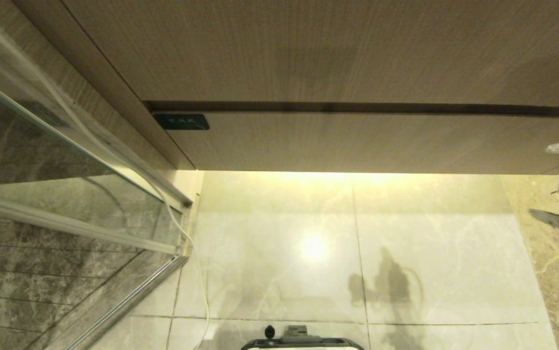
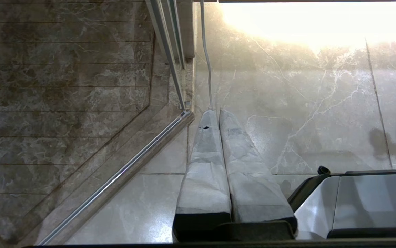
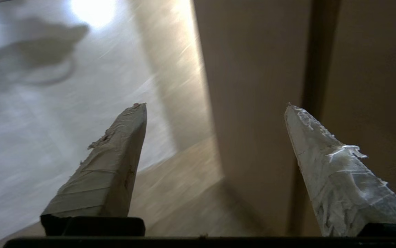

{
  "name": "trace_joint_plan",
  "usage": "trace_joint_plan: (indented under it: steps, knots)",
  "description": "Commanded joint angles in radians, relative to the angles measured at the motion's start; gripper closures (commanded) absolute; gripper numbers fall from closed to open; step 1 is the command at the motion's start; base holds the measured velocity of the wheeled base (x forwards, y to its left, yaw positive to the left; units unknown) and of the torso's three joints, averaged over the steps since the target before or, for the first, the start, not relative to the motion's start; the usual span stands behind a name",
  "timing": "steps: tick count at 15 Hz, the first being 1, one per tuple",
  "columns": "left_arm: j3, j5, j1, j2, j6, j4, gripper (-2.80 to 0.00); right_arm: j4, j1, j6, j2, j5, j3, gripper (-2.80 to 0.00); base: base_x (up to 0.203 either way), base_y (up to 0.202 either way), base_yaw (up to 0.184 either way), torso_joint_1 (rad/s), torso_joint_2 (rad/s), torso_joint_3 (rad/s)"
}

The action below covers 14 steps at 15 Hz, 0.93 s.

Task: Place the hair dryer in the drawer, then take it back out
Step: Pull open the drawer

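The drawer (image 1: 376,143) is the wide wood front under the cabinet (image 1: 308,48), and it is pushed shut. A dark gap runs along its top. A small dark label (image 1: 182,121) sits at its left corner.

The hair dryer is not in any picture, so I cannot tell where it is.

The right gripper (image 3: 215,106) is open wide, with nothing between its two taped fingers (image 3: 115,162). It is close to the drawer, by the right end of its front. In the head view only a bit of the arm shows at the right edge.

The left gripper (image 2: 217,111) hangs low over the floor (image 1: 430,253) near the glass door (image 1: 55,184). Its fingers are pressed together and hold nothing. A white cord (image 1: 196,262) runs down the floor beside the door.
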Motion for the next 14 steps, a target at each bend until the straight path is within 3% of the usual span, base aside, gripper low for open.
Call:
trace_joint_plan:
  steps: [1, 4, 7, 14]
  knots:
    - [0.000, 0.000, 0.000, 0.000, 0.000, 0.000, 0.00, -0.390, -0.003, -0.058, 0.132, 0.166, 0.101, -2.80, 0.000, 0.000, 0.000, 0.000, 0.00, 0.000]
    - [0.001, 0.000, -0.001, 0.000, 0.000, 0.001, 0.00, -0.455, -0.021, -0.045, 0.251, 0.271, 0.079, -2.80, 0.000, 0.000, 0.000, 0.000, 0.00, 0.000]
    - [0.000, 0.000, 0.000, 0.000, 0.000, 0.000, 0.00, -0.466, -0.035, 0.040, 0.320, 0.279, -0.003, -2.80, 0.000, 0.000, 0.000, 0.000, 0.00, 0.000]
    - [0.000, 0.000, 0.000, 0.000, 0.000, 0.000, 0.00, -0.440, -0.049, 0.092, 0.418, 0.279, -0.114, -2.80, 0.000, 0.000, 0.000, 0.000, 0.00, 0.000]
